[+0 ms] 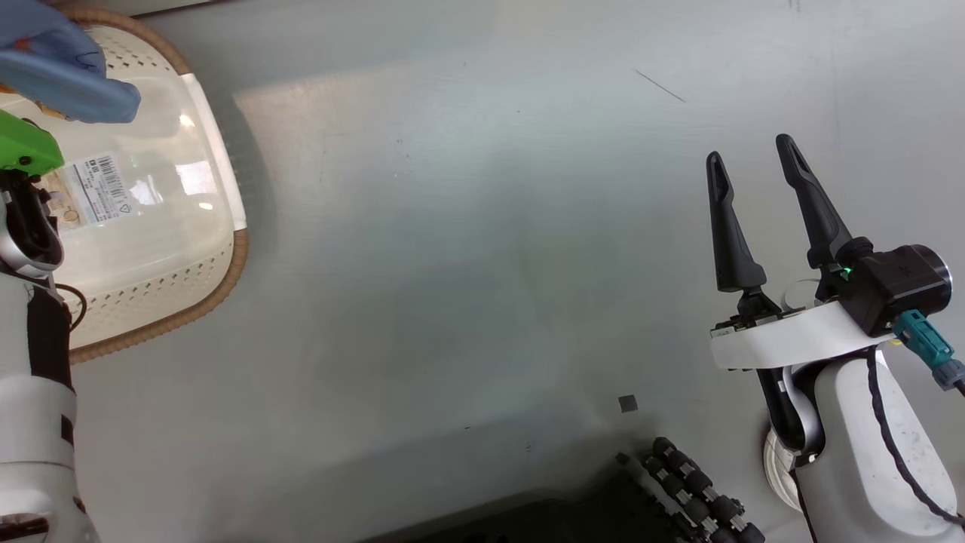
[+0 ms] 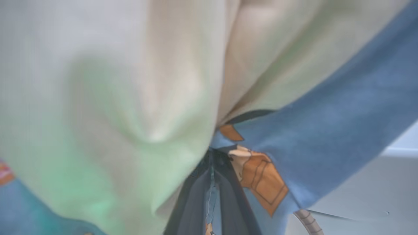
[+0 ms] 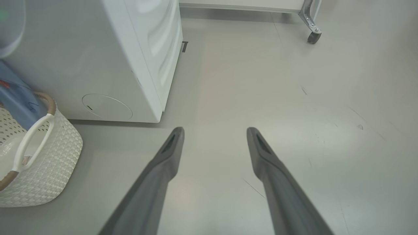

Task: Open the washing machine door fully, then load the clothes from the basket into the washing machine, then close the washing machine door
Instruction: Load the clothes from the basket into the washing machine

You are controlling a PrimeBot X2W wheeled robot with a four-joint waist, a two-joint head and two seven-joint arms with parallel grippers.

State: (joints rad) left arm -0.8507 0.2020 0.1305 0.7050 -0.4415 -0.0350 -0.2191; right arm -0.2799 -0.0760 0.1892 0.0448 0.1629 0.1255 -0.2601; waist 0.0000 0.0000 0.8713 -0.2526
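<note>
Clearly the left gripper (image 2: 211, 155) is clenched on the clothes (image 2: 326, 130), with a thin fold of blue bear-print fabric pinched between its dark fingers (image 2: 192, 202) and cream cloth bunched beside it. The garment hangs over the basket (image 1: 226, 279), which stands on the floor (image 1: 482, 264) just beside the washing machine (image 3: 98, 58). The right gripper (image 1: 746, 151) hovers over bare floor, jaws spread wide, grasping nothing.
</note>
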